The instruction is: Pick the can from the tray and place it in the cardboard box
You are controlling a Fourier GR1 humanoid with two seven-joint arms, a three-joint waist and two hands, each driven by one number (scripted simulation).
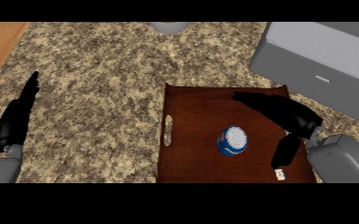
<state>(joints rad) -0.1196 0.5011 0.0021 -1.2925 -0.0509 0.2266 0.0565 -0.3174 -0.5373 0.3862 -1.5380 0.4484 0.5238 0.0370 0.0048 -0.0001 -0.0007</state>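
Can [232, 141] stands mid-tray [193, 118], untouched. R hand [280, 111] hovers just beside it toward tray's right edge, fingers straight, grasping nothing. L hand [17, 116] rests released at counter's left edge.

One can [232, 141] on show, blue and white, and it sits on the one wooden tray [193, 123], the only tray on this counter [98, 76]. Two black hands in the picture: the left hand [17, 114] at the left edge and the right hand [280, 111] over the tray. Add one grey box-shaped unit [308, 61] at the upper right, plus one grey round object [169, 26] cut off by the top edge.
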